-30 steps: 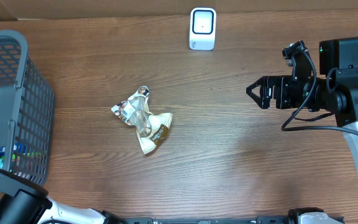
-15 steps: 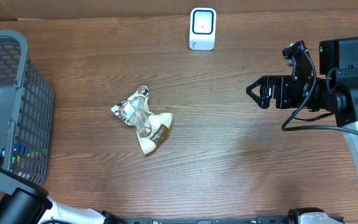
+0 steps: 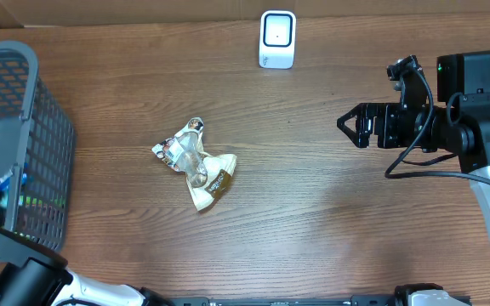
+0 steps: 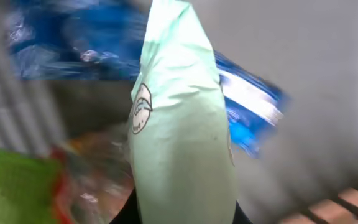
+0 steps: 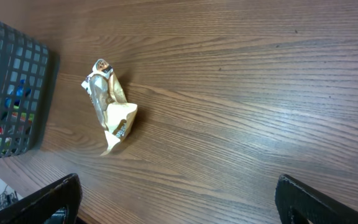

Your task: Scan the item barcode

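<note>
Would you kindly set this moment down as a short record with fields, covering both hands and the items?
left hand: shut on a pale green pouch, inside the basket
right hand: open, empty, above the table's right side
scanner: white, at the table's far edge
wrapper: crumpled, lying mid-table, untouched
basket contents: blue packet behind the pouch; others blurred
scan: not yet done

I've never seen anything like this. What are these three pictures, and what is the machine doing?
It is a robot with two arms at a wooden table, each ending in a two-finger gripper. One picture looks down from above; two come from wrist cameras. On the table: a crumpled wrapper, a small white scanner, and a grey mesh basket at the left. The left gripper, inside the basket, is shut on a pale green packet. The right gripper is open and empty.
</note>
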